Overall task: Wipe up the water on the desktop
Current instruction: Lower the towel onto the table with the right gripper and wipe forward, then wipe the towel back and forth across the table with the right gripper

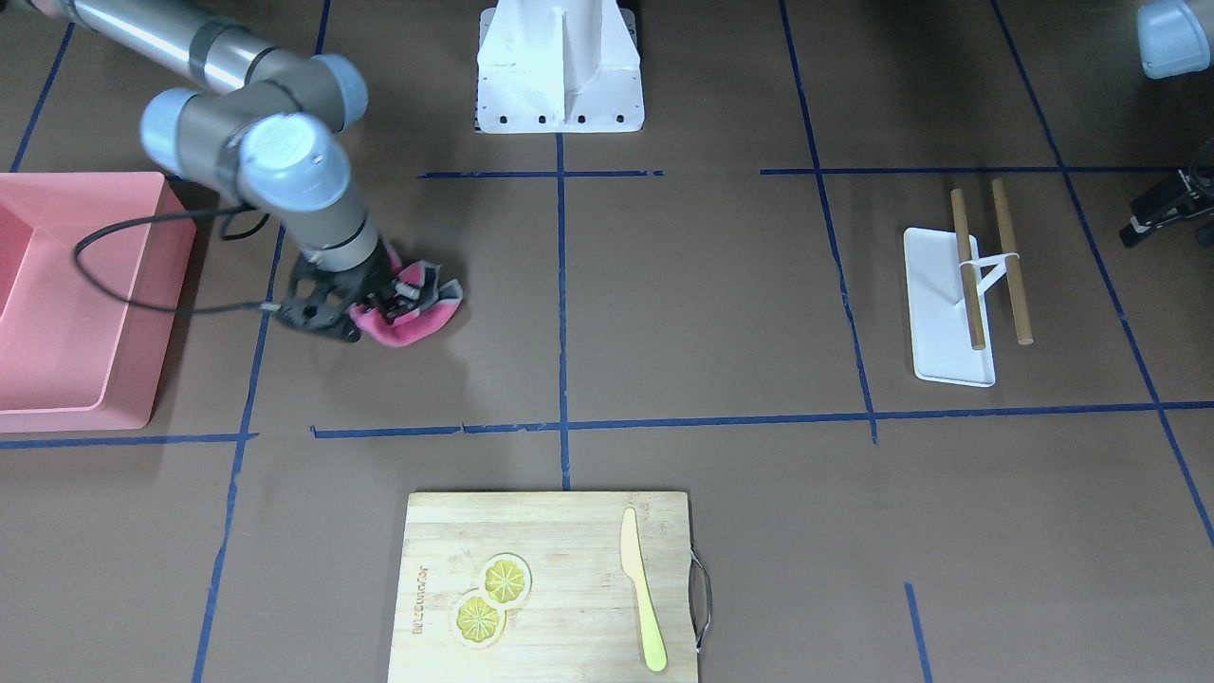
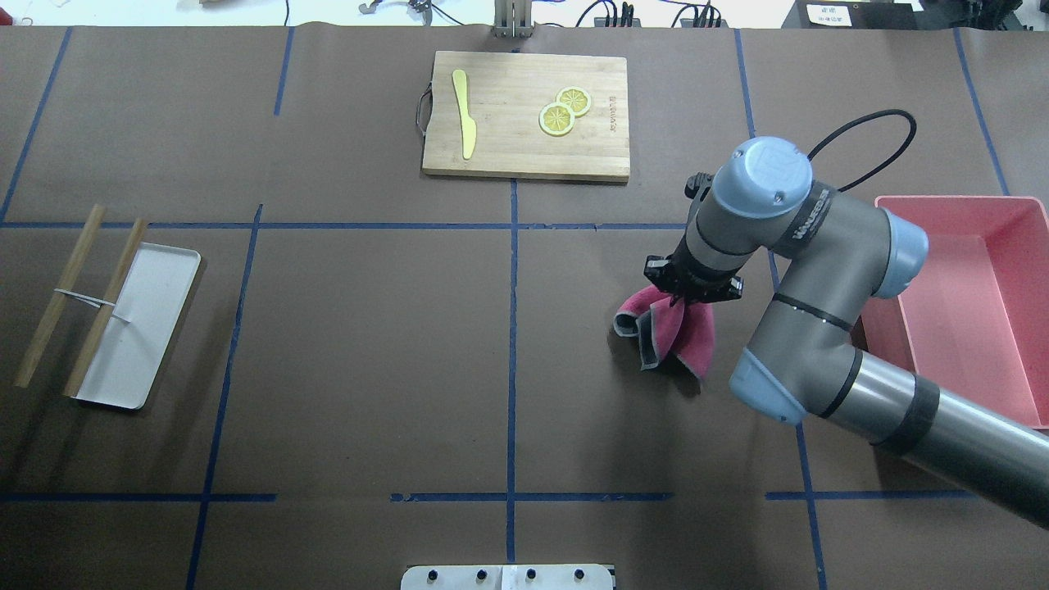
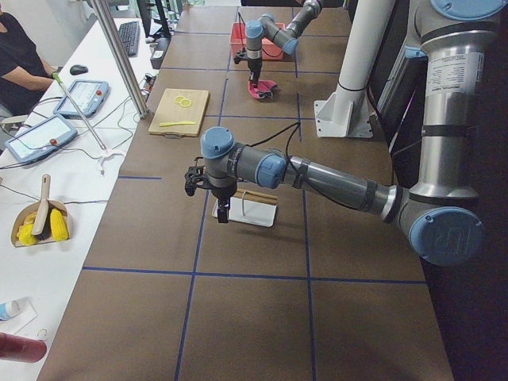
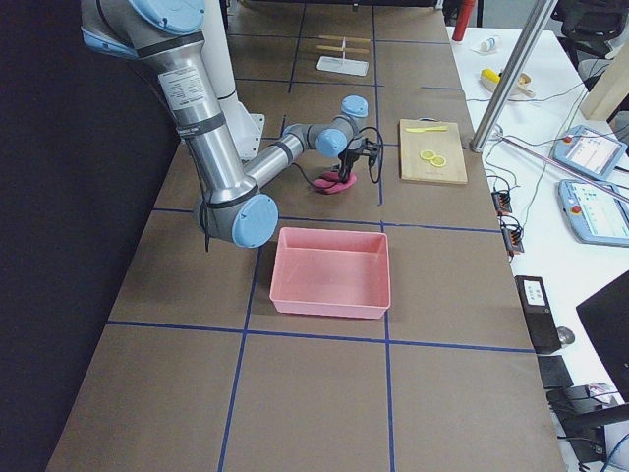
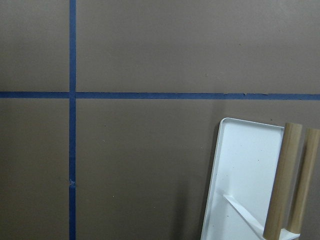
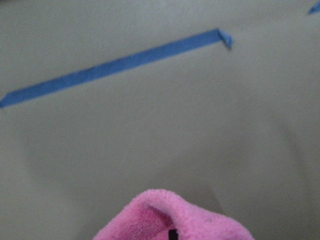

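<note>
The desktop (image 1: 711, 304) is a matte brown tabletop marked with blue tape lines; I can make out no water on it. My right gripper (image 1: 384, 299) is shut on a pink cloth with a grey edge (image 1: 417, 313), and the cloth's lower folds bunch on the desktop next to the pink bin. The overhead view shows the gripper (image 2: 684, 299) above the cloth (image 2: 668, 328). The right wrist view shows the cloth's top (image 6: 170, 215). My left gripper (image 1: 1167, 213) is cut off by the frame edge, raised near the white tray; I cannot tell whether it is open or shut.
A pink bin (image 1: 76, 304) stands beside the right arm. A white tray with two wooden rods (image 1: 948, 313) lies on the robot's left side. A bamboo cutting board (image 1: 550, 588) with lemon slices and a yellow knife is at the far edge. The white robot base (image 1: 560, 76) is at the back.
</note>
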Robot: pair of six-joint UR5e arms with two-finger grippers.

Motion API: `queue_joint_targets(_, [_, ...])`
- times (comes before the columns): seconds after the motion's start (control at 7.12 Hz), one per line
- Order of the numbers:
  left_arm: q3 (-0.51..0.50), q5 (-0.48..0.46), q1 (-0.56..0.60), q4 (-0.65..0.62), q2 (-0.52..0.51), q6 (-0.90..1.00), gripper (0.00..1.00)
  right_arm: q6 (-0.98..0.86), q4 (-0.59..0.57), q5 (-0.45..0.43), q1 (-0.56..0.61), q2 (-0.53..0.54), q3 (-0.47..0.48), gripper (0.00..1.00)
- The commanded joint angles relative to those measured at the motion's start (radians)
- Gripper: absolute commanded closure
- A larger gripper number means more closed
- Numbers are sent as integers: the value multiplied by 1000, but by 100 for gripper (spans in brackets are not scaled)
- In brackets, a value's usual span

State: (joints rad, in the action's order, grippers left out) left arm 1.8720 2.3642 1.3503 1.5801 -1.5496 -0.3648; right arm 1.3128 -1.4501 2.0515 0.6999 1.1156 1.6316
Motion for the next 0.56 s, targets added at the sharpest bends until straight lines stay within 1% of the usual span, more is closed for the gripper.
queue_joint_targets(0.0, [-1, 1, 1, 0, -3, 0, 0, -108, 5, 62, 116, 1, -59, 100])
queue_joint_targets(0.14, [-2, 1, 1, 0, -4, 0, 0, -112, 5, 108, 145, 3, -59, 100])
queue_joint_targets(0.28, [-4, 1, 0, 0, -6, 0, 0, -109, 8, 110, 135, 4, -59, 100])
queue_joint_targets(0.42, [-8, 1, 0, 0, -9, 0, 0, -95, 10, 108, 100, 3, -56, 100])
